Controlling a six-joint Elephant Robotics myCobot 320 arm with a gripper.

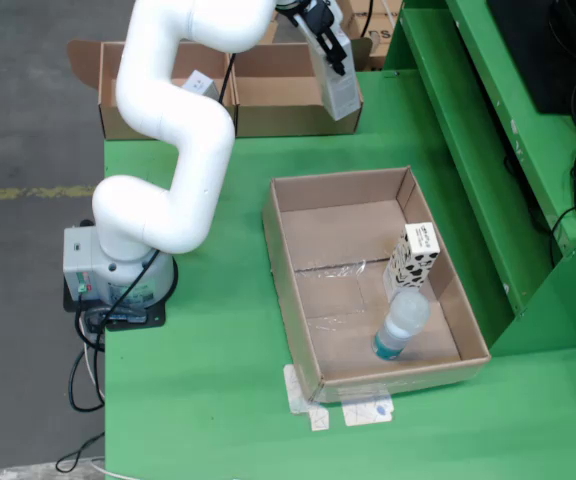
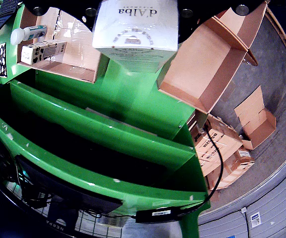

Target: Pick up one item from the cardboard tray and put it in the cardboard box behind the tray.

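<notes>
Arm: you see the white jointed myCobot arm (image 1: 173, 150) rising from its grey base (image 1: 108, 275) at 9 o'clock on the green table (image 1: 208, 400) in the fixed overhead view.
Cardboard box: you find the open brown cardboard box (image 1: 288, 95) at 12 o'clock on the table's far edge, with a second open box just beside it on its left.
Gripper: your black gripper (image 1: 320, 25) hangs at 12 o'clock over the box's right end, clamped on the carton.
Held item: the tall white rectangular carton (image 1: 338, 85) is tilted, its lower end reaching the box's right front corner; in the wrist view the same carton (image 2: 135, 29) fills the top centre, printed "d'Alba".
Tray: your shallow brown cardboard tray (image 1: 298, 300) sits at about 4 o'clock of the overhead view.
Tray contents: a black-and-white spotted carton (image 1: 413, 257) lies against the tray's right wall, touching a clear plastic bottle with a teal band (image 1: 400, 325) towards the near right corner.
</notes>
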